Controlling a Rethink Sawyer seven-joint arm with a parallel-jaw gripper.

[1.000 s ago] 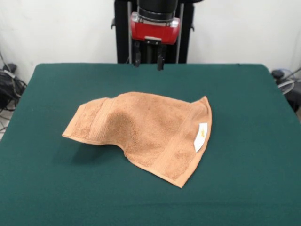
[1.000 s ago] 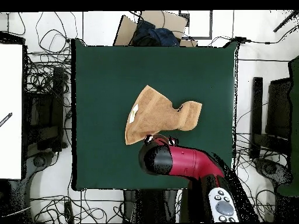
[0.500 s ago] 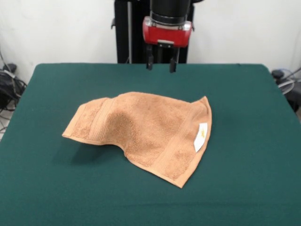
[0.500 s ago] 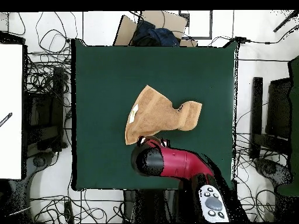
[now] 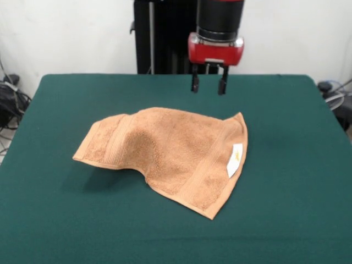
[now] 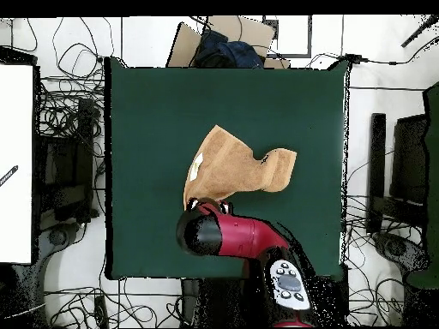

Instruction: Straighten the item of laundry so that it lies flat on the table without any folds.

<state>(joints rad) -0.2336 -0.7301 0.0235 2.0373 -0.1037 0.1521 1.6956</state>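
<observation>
One orange-tan towel (image 5: pixel 168 154) lies rumpled near the middle of the dark green tabletop (image 5: pixel 291 181). In the front view its left part is humped up off the cloth, casting a shadow beneath, while the right part slopes down to a pointed lower corner. 2 woven bands show, 1 near the left edge and 1 near the lower right edge, with a small white label (image 5: pixel 235 160) beside the right border. The pincer (image 5: pixel 207 85) hangs above the tabletop behind the towel's far right corner, its 2 dark fingers (image 5: pixel 194 83) parted with a clear gap, holding nothing and touching no cloth. Overhead, the red and black arm (image 6: pixel 236 238) covers the pincer just beside the towel's edge.
</observation>
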